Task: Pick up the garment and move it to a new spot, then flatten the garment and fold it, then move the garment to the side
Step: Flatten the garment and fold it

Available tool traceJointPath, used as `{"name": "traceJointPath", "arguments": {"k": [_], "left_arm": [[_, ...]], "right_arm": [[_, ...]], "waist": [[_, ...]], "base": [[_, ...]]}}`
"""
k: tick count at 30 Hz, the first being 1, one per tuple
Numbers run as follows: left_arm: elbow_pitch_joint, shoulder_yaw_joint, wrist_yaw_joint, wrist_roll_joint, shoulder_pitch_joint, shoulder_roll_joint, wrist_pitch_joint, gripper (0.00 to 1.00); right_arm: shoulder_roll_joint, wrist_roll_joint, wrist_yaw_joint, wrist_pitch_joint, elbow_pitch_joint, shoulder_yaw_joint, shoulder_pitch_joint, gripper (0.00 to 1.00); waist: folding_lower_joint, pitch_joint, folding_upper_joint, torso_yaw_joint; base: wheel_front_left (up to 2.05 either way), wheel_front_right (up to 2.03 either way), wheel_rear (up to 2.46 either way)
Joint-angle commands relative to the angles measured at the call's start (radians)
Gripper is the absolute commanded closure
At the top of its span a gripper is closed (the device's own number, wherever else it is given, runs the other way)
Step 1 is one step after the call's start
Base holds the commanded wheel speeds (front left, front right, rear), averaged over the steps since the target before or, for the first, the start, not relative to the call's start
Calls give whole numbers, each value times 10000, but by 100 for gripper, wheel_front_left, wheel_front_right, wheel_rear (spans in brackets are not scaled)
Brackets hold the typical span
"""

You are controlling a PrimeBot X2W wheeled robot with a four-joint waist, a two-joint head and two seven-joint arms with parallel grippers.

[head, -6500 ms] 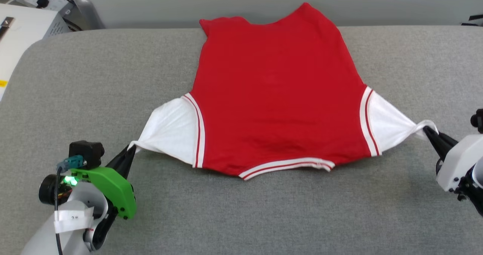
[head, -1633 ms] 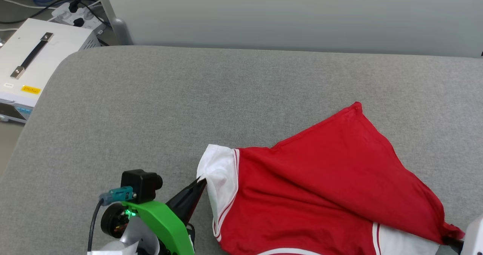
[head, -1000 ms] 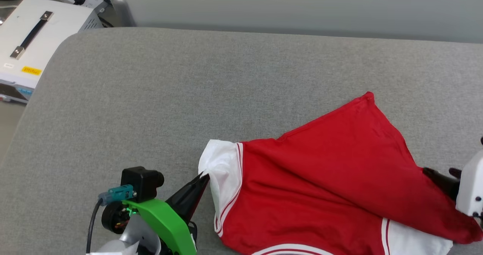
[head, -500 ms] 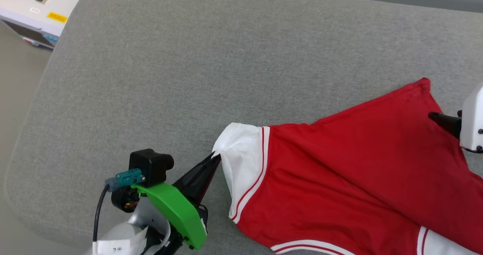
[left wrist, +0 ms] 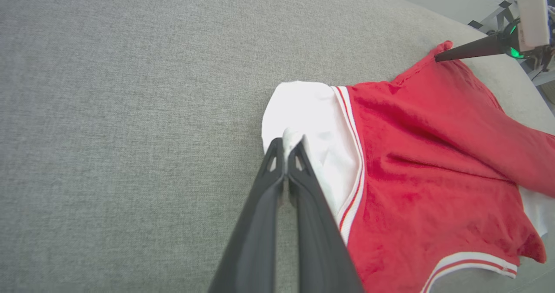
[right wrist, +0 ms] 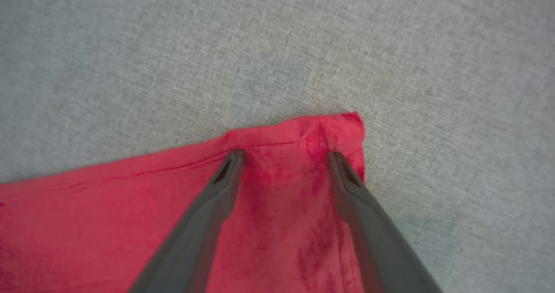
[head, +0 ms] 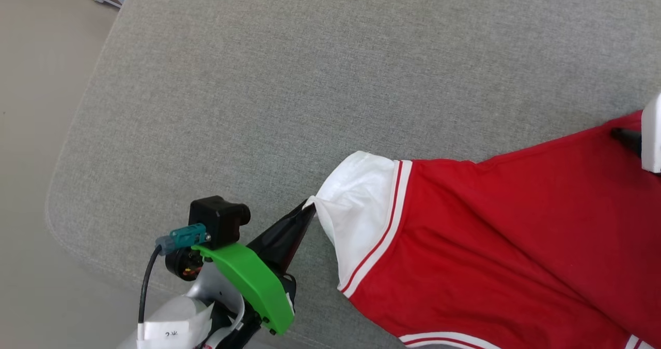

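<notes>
your left gripper [head: 309, 208] pinches the garment [head: 490, 235] by its white sleeve tip; your right gripper [right wrist: 284, 155] stands wide, fingers [right wrist: 208, 197] straddling its far red corner.

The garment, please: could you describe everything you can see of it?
The garment is a red knit shirt with white sleeves and red-and-white striped trim, lying on the grey cushion with a red flap folded over its body. The shut left gripper pinches one sleeve's edge; the open right gripper straddles a red corner.
</notes>
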Motion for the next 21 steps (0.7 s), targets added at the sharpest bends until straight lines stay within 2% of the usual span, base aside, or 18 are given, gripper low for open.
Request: {"name": "traceJointPath", "arguments": {"k": [1, 6, 8, 9, 16, 21], "left_arm": [[26, 3, -60, 116, -210, -68, -79, 100], [69, -18, -64, 107, -220, -91, -108, 100], [79, -17, -60, 101, -227, -89, -112, 100], [83, -11, -55, 96, -232, -87, -115, 100], [130, 16, -18, 83, -239, -51, -135, 100], [142, 47, 24, 75, -207, 30, -131, 100]], "right_arm": [[24, -51, -6, -67, 278, 65, -50, 0], [57, 41, -6, -43, 793, 218, 47, 0], [52, 122, -6, 46, 943, 249, 120, 92], [44, 176, -6, 65, 993, 264, 149, 100], [2, 378, -6, -398, 1131, 299, 167, 100], [13, 582, -6, -1189, 1201, 355, 91, 100]], "waist": [[-1, 98, 0, 113], [-1, 129, 0, 190], [-1, 128, 0, 202], [-1, 126, 0, 204], [-1, -37, 0, 118], [-1, -404, 0, -60]], "base": [[0, 0, 0], [0, 0, 0], [0, 0, 0], [0, 0, 0], [0, 0, 0], [0, 0, 0]]}}
